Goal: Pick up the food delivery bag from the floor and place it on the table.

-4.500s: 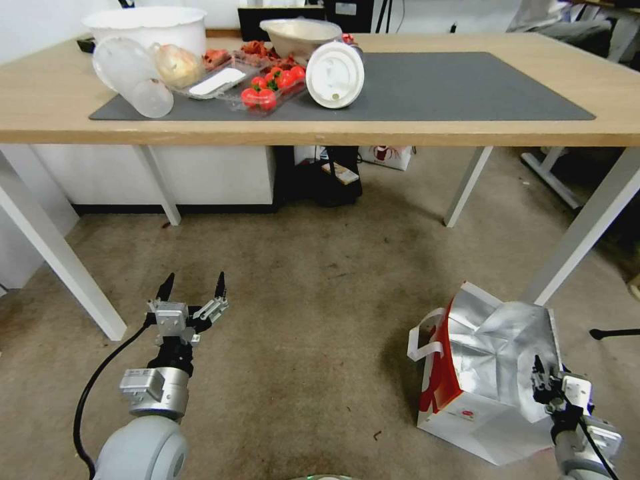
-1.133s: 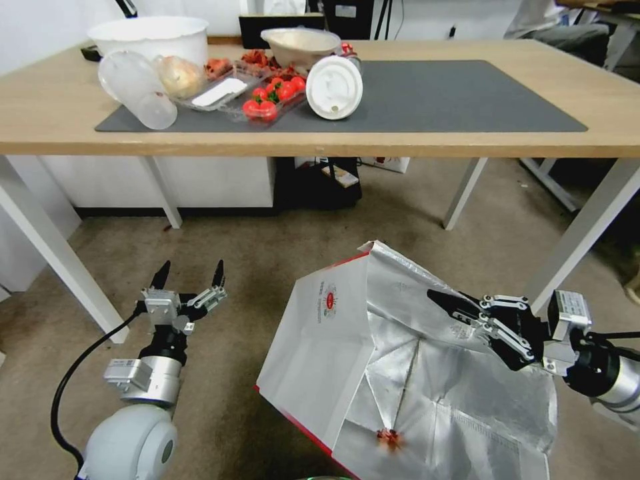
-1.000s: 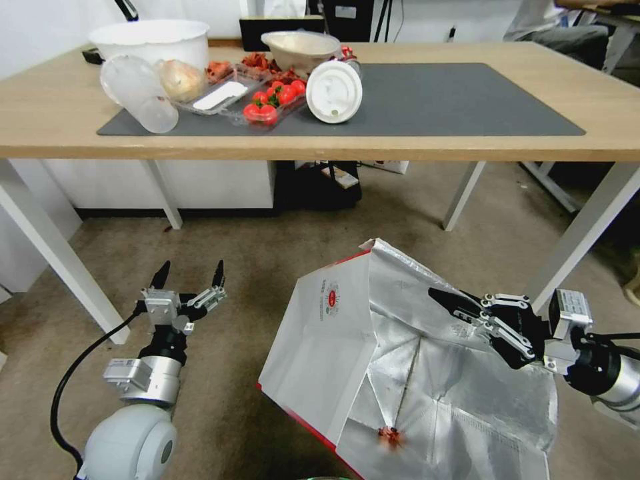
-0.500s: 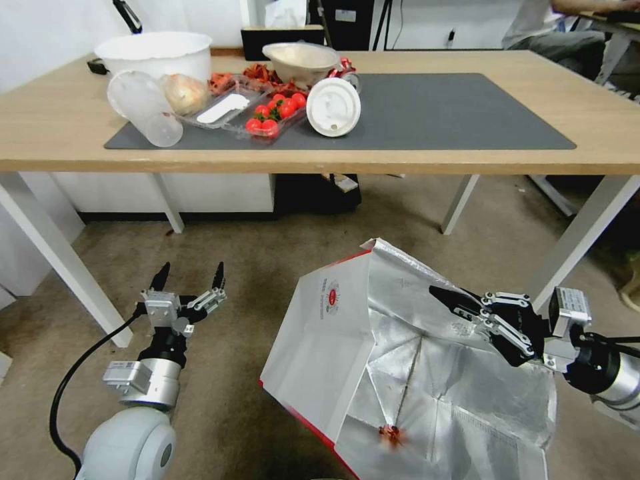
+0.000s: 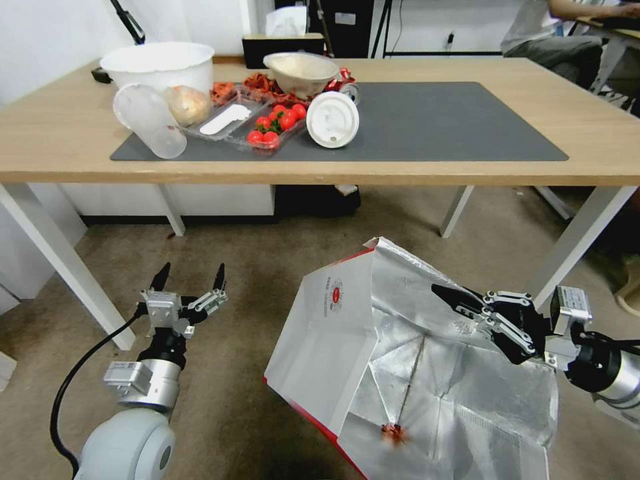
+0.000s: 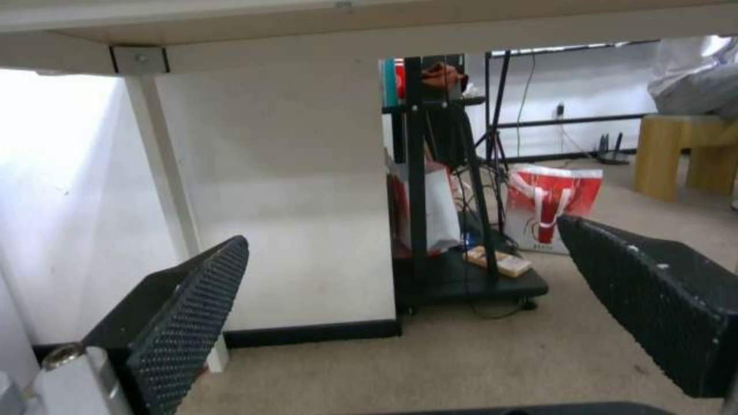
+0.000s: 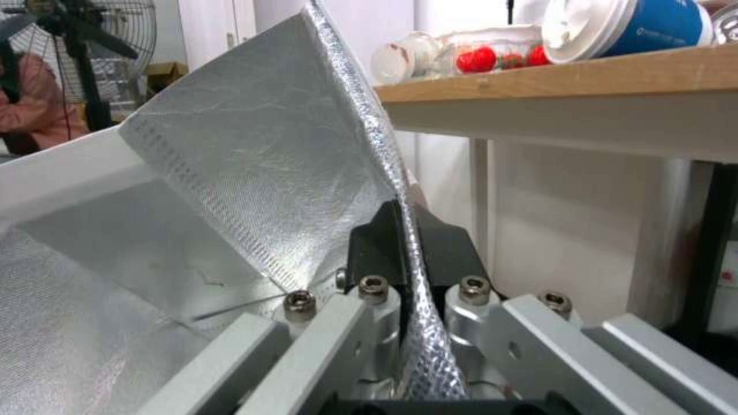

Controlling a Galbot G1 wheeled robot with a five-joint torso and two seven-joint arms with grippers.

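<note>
The food delivery bag (image 5: 347, 347), white outside with a small red logo and silver foil lining, hangs lifted off the floor (image 5: 267, 267), its open mouth facing the head camera. My right gripper (image 5: 443, 295) is shut on the bag's foil rim (image 7: 384, 144), which runs between its two black fingers in the right wrist view. My left gripper (image 5: 190, 277) is open and idle low on the left, above the carpet. The table (image 5: 600, 107) with its dark grey mat (image 5: 453, 120) stands ahead, higher than the bag.
The mat's left end holds a white bowl (image 5: 160, 60), clear cups, a tomato tray (image 5: 273, 127) and a tipped white-lidded cup (image 5: 332, 119). White table legs (image 5: 60, 267) stand on both sides. Another red-and-white bag (image 6: 550, 210) sits under the table.
The bag went from lying on the floor at the right to hanging from my right gripper. Over the last second the head view rose slightly; the table top now sits lower in the picture.
</note>
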